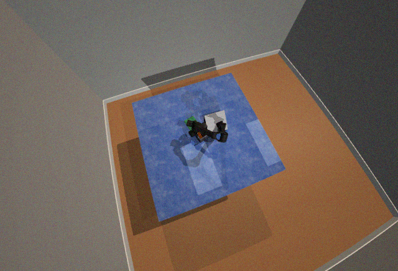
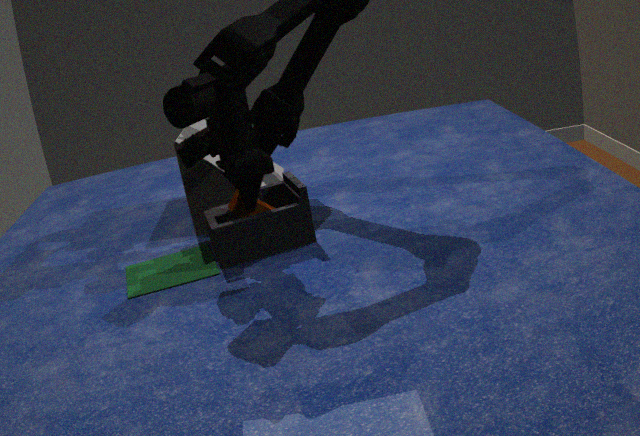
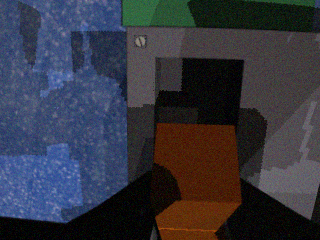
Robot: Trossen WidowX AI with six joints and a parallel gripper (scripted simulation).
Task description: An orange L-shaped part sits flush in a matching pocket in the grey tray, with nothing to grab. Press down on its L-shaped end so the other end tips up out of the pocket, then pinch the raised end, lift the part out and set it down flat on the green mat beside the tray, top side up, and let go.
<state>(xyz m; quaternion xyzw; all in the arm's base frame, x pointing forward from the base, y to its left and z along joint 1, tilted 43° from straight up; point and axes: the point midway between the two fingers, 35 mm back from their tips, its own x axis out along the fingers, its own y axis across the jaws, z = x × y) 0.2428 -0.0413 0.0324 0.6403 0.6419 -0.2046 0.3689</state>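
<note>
The pincer is pinching the orange part, one finger at either side. The part sits tilted in the pocket of the tray, its raised end above the rim; the green mat lies beside the tray.

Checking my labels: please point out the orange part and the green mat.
Orange L-shaped part (image 1: 199, 135) (image 2: 265, 205) (image 3: 195, 160): top, exterior, wrist views; on its exposed surface.
Green mat (image 1: 191, 119) (image 2: 162, 273) (image 3: 160, 12): top, exterior, wrist views; on its upper surface.

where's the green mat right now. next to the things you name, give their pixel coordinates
In the exterior view, the green mat (image 1: 191, 119) (image 2: 168, 272) (image 3: 155, 12) lies flat on the blue surface (image 1: 199, 178) (image 2: 413, 317) (image 3: 40, 190), just left of the grey tray (image 2: 263, 242) (image 3: 142, 75).
</note>
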